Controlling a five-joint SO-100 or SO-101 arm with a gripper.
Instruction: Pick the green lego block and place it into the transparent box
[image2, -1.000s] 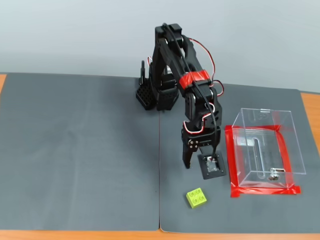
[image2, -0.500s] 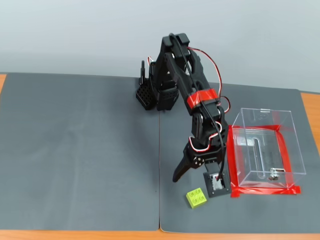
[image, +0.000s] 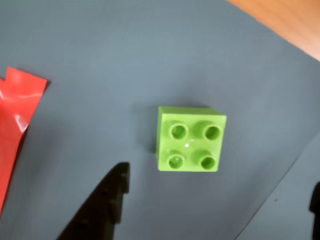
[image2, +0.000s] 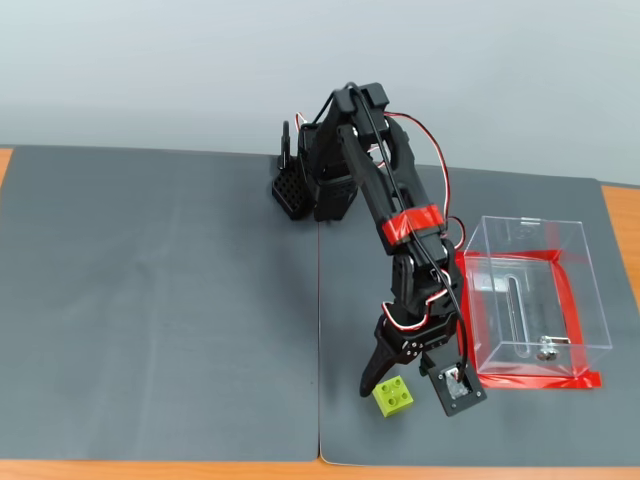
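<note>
Grey matting fills the wrist view, with a strip of wooden table at the upper right corner and a piece of red tape (image: 15, 115) at the left edge. One green block (image: 190, 139) lies flat on the mat (image: 100, 45), studs up, a little ahead of the gripper (image: 215, 200). One black finger (image: 102, 207) shows at the lower left and only a sliver of the other at the right edge, so the jaws stand wide apart with nothing between them. The block sits between the two finger lines but beyond the tips, not yet enclosed.

Seen from the fixed view, the single arm (image2: 375, 190) leans down over the mat, gripper (image2: 400, 385) open and just above the block (image2: 393, 396), one finger to its left, the other jaw to its right. One clear box (image2: 530, 295) stands empty to the gripper's own left, near but apart, ringed by red tape.

The step in hand looks like the final approach before the grasp. Next the gripper likely needs to drop a little further, straddle the block squarely, then close
</note>
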